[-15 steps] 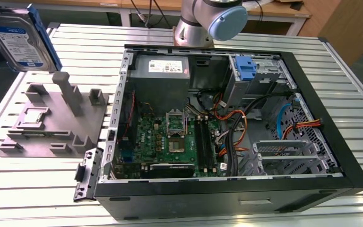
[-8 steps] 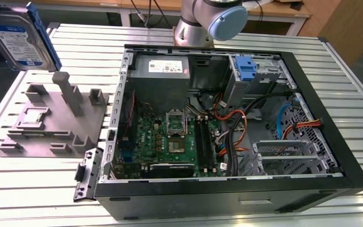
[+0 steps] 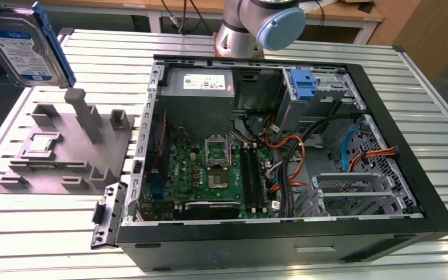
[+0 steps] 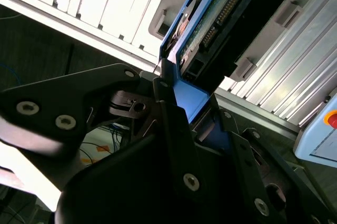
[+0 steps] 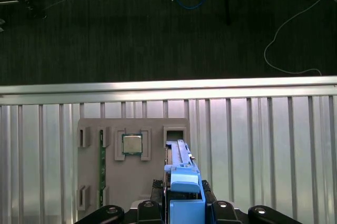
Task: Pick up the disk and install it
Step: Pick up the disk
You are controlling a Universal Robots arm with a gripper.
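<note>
The disk [image 3: 25, 46], a silver hard drive with a white and blue label in a blue carrier frame, hangs upright in the air at the exterior view's far left. It is above the grey fixture [image 3: 60, 157] and touches nothing below. In the first wrist view my gripper [image 5: 184, 205] is shut on the blue carrier end of the disk [image 5: 181, 174], with a dark finger on either side. The second wrist view shows the same grip from close up: the disk [image 4: 210, 19] with its green circuit board stands out from the black fingers [image 4: 174, 129].
An open computer case [image 3: 410, 146] lies on the slatted metal table [image 3: 37, 245], with a blue bracket [image 3: 303, 84] in its drive bay at the far side. The fixture [image 5: 152, 182] under the disk holds a small square chip [image 5: 131, 143] and a green memory stick [image 5: 102, 155]. The arm's base [image 3: 259, 23] stands behind the case.
</note>
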